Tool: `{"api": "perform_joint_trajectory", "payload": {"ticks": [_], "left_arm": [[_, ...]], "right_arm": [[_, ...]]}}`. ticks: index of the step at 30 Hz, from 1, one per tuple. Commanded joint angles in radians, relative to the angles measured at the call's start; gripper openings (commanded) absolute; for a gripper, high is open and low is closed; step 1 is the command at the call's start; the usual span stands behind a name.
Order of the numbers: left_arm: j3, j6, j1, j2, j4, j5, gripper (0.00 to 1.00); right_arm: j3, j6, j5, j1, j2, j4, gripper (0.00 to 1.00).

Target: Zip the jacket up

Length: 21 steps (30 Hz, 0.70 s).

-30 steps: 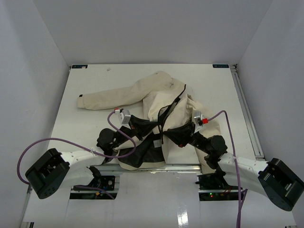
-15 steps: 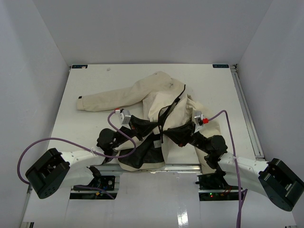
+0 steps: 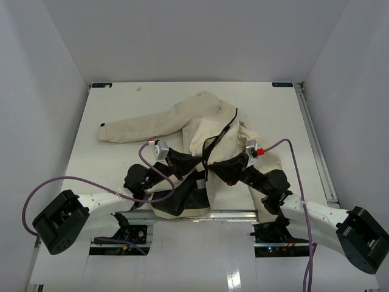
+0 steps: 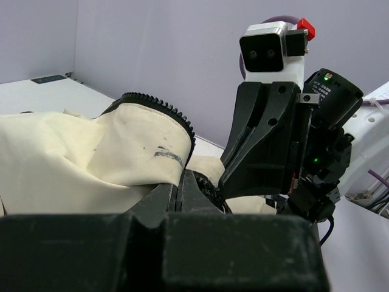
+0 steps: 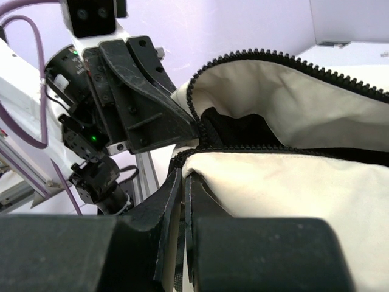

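Top cam: jacket [image 3: 203, 118] lies on the table [image 3: 109, 176], centre to near edge, hem by the arm bases. One sleeve [image 3: 137, 128] is stretched out to the left. The front is open, with black lining [image 3: 177, 194] showing on the left-hand panel. Left gripper [image 3: 196, 165] and right gripper [image 3: 217, 165] both sit low on the open front, close together, one on each front edge. From up here I can't tell jaw state.

Left wrist cam: left gripper [image 4: 182, 182] jaws are together, with the cream panel's edge running down into the tips. I read that as clamped on the jacket [image 4: 79, 164]. The panel bulges up in a fold, zipper teeth [image 4: 161, 104] along its crest. Right gripper [image 4: 267, 146] is directly opposite, just beside, angled down toward the same spot.

Right wrist cam: right gripper [image 5: 183, 182] jaws are pressed together on the other panel's edge, and cream fabric of the jacket [image 5: 273, 188] enters right at the tips. Teeth run along that edge, and a second toothed edge arches above, with black lining between them. Left gripper [image 5: 143, 112] faces me, its tips at the arching edge.
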Motion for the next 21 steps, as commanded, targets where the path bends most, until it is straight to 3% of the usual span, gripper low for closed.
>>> {"api": "perform_joint_trajectory", "payload": {"ticks": [1, 17, 21], "left_arm": [[0.000, 0.008, -0.002, -0.023, 0.006, 0.033, 0.00], [0.013, 0.016, -0.002, -0.036, -0.035, 0.011, 0.00], [0.020, 0.011, -0.003, -0.028, -0.038, 0.034, 0.15]], "right_arm": [[0.095, -0.035, 0.043, 0.003, -0.013, -0.121, 0.08], [0.061, -0.037, 0.093, 0.009, -0.052, -0.192, 0.08], [0.064, -0.036, 0.092, 0.012, -0.040, -0.189, 0.08]]}}
